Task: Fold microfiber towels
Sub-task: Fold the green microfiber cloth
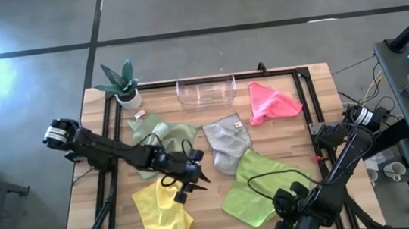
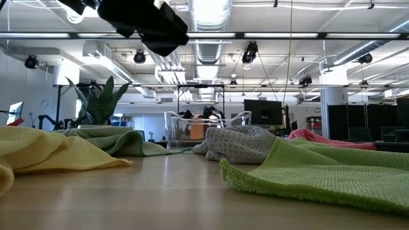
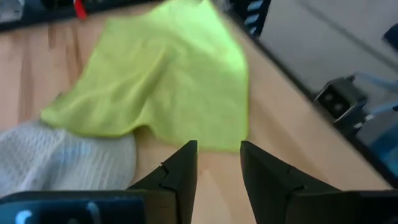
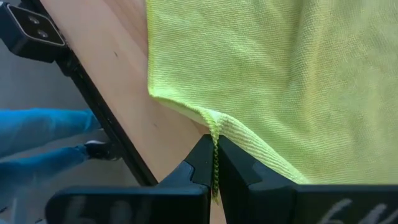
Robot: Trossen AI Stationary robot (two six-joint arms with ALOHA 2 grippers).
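Note:
Five towels lie on the wooden table: pink [image 1: 272, 101] at the far right, grey [image 1: 228, 142] in the middle, pale sage green [image 1: 162, 130] to its left, yellow [image 1: 161, 210] near left, lime green [image 1: 261, 181] near right. My left gripper [image 1: 198, 178] hovers open above bare wood between the yellow and grey towels; in its wrist view the open fingers [image 3: 217, 155] point toward the lime green towel [image 3: 168, 74]. My right gripper [image 1: 285, 203] is at the table's near edge, shut on the lime green towel [image 4: 280, 74]. My right gripper pinches the lime green towel's hemmed near edge [image 4: 216, 129] between its two fingers, which slant down from the table's near side. The edge rises a little into the fingers. The rest of the towel lies spread on the table.
A clear plastic tray [image 1: 206, 90] stands at the far edge, with a small potted plant [image 1: 123, 83] at the far left corner. A black frame rail [image 1: 307, 111] runs along the table's sides. Bare wood shows between the yellow and lime green towels.

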